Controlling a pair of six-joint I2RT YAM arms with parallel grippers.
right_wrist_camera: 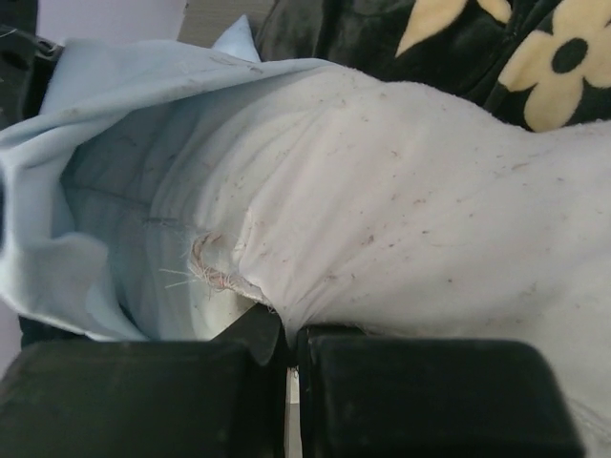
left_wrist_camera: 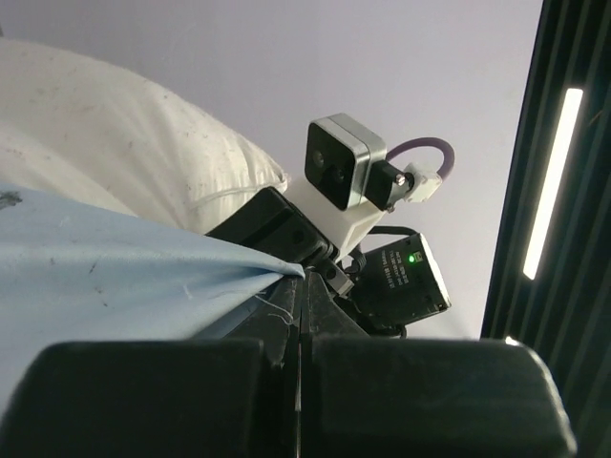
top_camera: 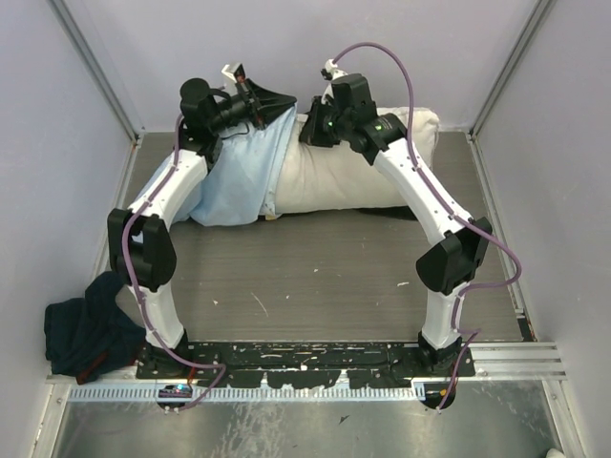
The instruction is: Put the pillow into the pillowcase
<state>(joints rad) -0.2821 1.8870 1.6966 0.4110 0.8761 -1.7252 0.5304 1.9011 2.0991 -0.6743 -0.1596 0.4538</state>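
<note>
The cream-white pillow (top_camera: 353,172) lies along the back of the table, its left end inside the light blue pillowcase (top_camera: 239,176). My left gripper (top_camera: 256,103) is shut on the upper edge of the pillowcase (left_wrist_camera: 143,277) and holds the opening lifted. My right gripper (top_camera: 315,122) is shut on a pinch of the pillow (right_wrist_camera: 410,210) at the mouth of the pillowcase (right_wrist_camera: 115,181). In the left wrist view the pillow (left_wrist_camera: 105,143) bulges above the blue fabric, with the right gripper's wrist camera behind it.
A black cloth with tan flowers (right_wrist_camera: 458,38) lies beside the pillow; its edge shows under the pillow (top_camera: 382,212). A dark blue cloth (top_camera: 86,329) lies at the near left. Grey walls (top_camera: 57,143) close in the table on three sides.
</note>
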